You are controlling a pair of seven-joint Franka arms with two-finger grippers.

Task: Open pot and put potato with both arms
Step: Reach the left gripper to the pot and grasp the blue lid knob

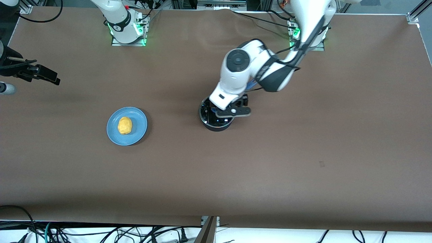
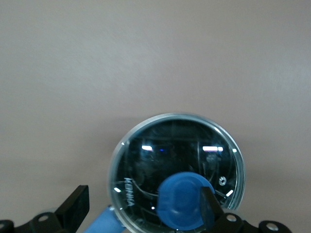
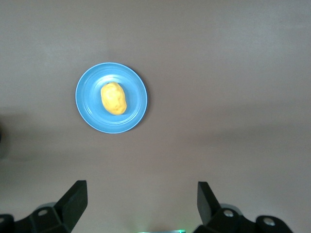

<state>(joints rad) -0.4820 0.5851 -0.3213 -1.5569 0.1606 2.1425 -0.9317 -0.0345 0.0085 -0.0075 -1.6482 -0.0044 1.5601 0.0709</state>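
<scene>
Left pincer open over pot lid

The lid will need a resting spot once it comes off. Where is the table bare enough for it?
Bare brown table lies from the pot toward the left arm's end, and along the camera-side edge. Between pot and plate is free too. The left hand crowds the lid; the potato fills the plate.

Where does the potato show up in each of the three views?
Front view: potato on the blue plate, toward the right arm's end.
Left wrist view: not in it; only the pot's lid shows.
Right wrist view: potato on the same plate.
Shared landmark: the blue plate.
</scene>
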